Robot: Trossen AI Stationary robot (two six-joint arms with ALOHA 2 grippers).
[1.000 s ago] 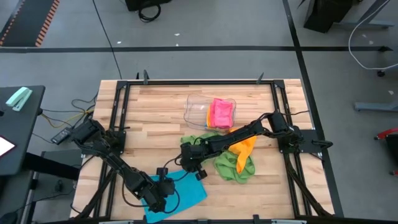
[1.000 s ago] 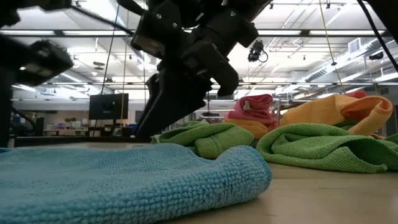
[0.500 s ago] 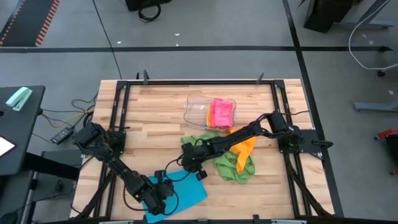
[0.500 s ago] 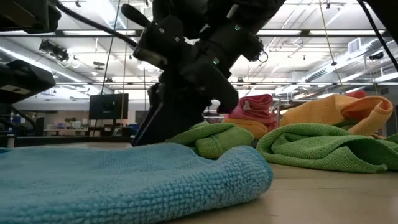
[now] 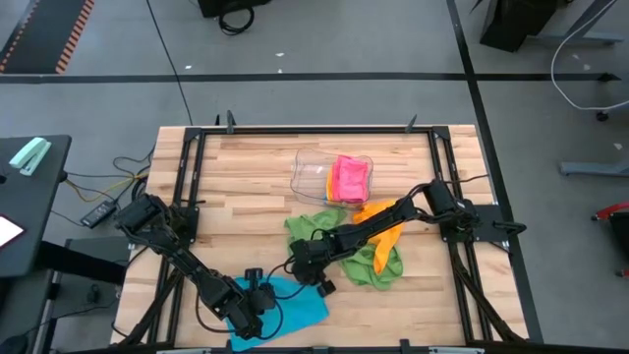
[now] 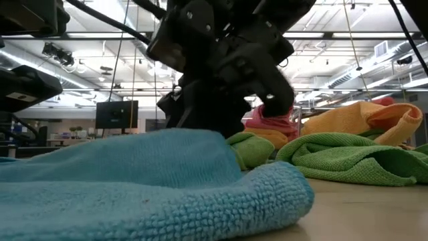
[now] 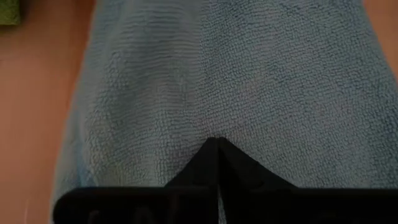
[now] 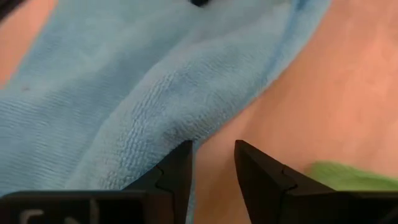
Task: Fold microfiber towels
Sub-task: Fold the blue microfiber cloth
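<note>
Blue towel [image 5: 280,303] lying at table's [image 5: 246,187] near edge, left gripper [image 7: 217,152] pressing on it, fingers together, right gripper [image 8: 211,163] spread at its edge, possibly touching, green towels [image 5: 366,258] lying right.

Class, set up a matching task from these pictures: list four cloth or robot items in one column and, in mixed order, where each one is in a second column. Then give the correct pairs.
Column one:
1. pink towel
2. blue towel
3. orange towel
4. left hand

Column two:
A. pressed on the blue towel, fingers shut
B. in the clear tray
C. flat at the table's front edge
D. under the right arm, beside the green towel

Pairs: 1-B, 2-C, 3-D, 4-A
</note>
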